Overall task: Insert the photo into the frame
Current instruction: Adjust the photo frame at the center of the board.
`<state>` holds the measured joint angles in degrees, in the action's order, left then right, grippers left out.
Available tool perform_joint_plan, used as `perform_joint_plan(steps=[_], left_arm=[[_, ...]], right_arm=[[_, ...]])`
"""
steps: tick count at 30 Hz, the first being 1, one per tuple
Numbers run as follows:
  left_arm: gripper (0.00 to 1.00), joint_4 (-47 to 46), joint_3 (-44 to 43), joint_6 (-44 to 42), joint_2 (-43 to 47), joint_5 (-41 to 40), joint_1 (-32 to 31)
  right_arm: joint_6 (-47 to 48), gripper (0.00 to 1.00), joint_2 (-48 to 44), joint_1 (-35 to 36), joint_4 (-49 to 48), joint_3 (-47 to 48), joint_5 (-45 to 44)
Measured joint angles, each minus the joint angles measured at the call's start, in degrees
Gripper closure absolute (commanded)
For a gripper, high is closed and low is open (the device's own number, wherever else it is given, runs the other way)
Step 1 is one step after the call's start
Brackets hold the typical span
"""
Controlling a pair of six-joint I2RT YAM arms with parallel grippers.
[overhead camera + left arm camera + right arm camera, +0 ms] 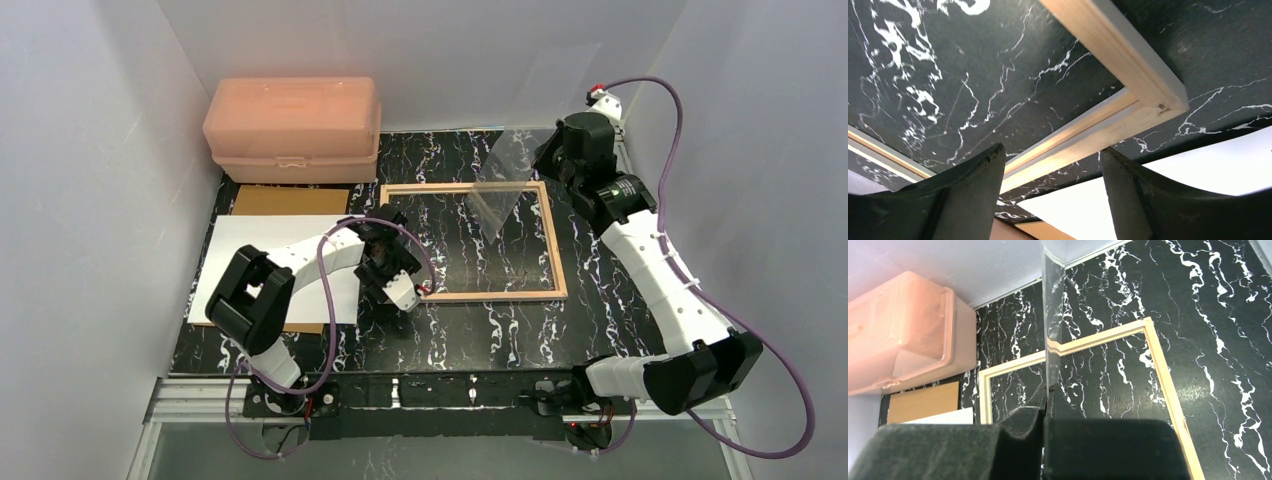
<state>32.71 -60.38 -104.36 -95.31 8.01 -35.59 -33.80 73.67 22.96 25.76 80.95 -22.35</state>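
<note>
Showing the table (500, 340) from above and from both wrists. The frame (500, 295) lies flat at the centre of the black marbled surface with its light wood back upward; the marble shows through its opening. The photo (270, 250) lies outside the frame, to its left, white back up, resting on a brown backing board (290, 200) whose far edge shows beyond it. A pink plastic box (292, 125) stands at the far left, against the wall.

Left gripper (408, 292): lowered to the near-left corner of the frame, jaws spread. In the left wrist view the two dark fingers (963, 195) stand apart with a bar of the frame showing between them; the wooden corner (1128, 65) lies just beyond them, and the white sheet (1198, 165) is beside it.

Right gripper (545, 160): pressed together on the clear pane (505, 185), pinching one edge. The pane is raised and tilted over the far right part of the frame. In the right wrist view it appears edge-on (1052, 330), rising from between the closed pads (1098, 450). Whether its lower corner touches anything cannot be told.
</note>
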Motion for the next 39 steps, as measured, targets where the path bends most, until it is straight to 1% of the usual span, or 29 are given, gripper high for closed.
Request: perform_joint_plan(steps=[4, 7, 10, 12, 15, 16, 17, 22, 25, 30, 35, 39], left_arm=[[0.42, 1.2, 0.02, 1.14, -0.11, -1.07, -2.54], [0.43, 2.73, 0.2, 3.08, -0.15, -1.22, -4.68], [0.51, 3.63, 1.49, 6.32, -0.15, -1.25, -6.93], [0.59, 4.66, 1.73, 9.57, -0.22, -1.29, -8.5], [0.79, 7.15, 0.22, 16.79, -1.62, -0.5, -11.56], [0.84, 7.91, -0.79, 18.36, -2.45, -0.44, -12.48], [0.86, 8.46, -1.73, 19.56, -2.97, -0.28, -13.16], [0.88, 8.15, -5.97, 26.88, -6.19, 1.27, -17.18], [0.88, 8.81, -9.16, 35.01, -8.52, 1.9, -18.21], [0.85, 11.37, -16.2, 51.74, -13.73, 3.65, -21.57], [0.75, 11.37, -21.33, 64.87, -17.49, 6.75, -26.64], [0.63, 10.97, -26.29, 70.82, -20.83, 9.07, -29.11]], right_arm=[[1.29, 0.99, 0.7, -0.85, 1.7, 3.04, 2.78], [2.54, 0.99, 1.42, -1.44, 2.64, 5.57, 3.34], [3.69, 0.99, 1.44, -1.92, 3.32, 6.86, 3.41], [4.15, 0.99, 1.44, -2.12, 3.52, 7.1, 3.43], [4.5, 0.99, 1.44, -2.36, 4.46, 7.13, 3.48], [4.7, 0.99, 1.46, -2.4, 4.66, 7.13, 3.48], [4.74, 0.99, 1.46, -2.49, 4.68, 7.13, 3.48], [5.75, 0.99, 1.46, -2.91, 5.42, 8.09, 3.34], [5.92, 0.99, 1.46, -3.08, 5.9, 9.35, 3.26], [5.97, 0.99, 1.49, -3.08, 5.9, 10.03, 3.26], [6.43, 0.99, 1.62, -3.08, 6.14, 10.03, 3.23], [7.15, 0.99, 1.6, -3.08, 6.73, 10.03, 2.99]])
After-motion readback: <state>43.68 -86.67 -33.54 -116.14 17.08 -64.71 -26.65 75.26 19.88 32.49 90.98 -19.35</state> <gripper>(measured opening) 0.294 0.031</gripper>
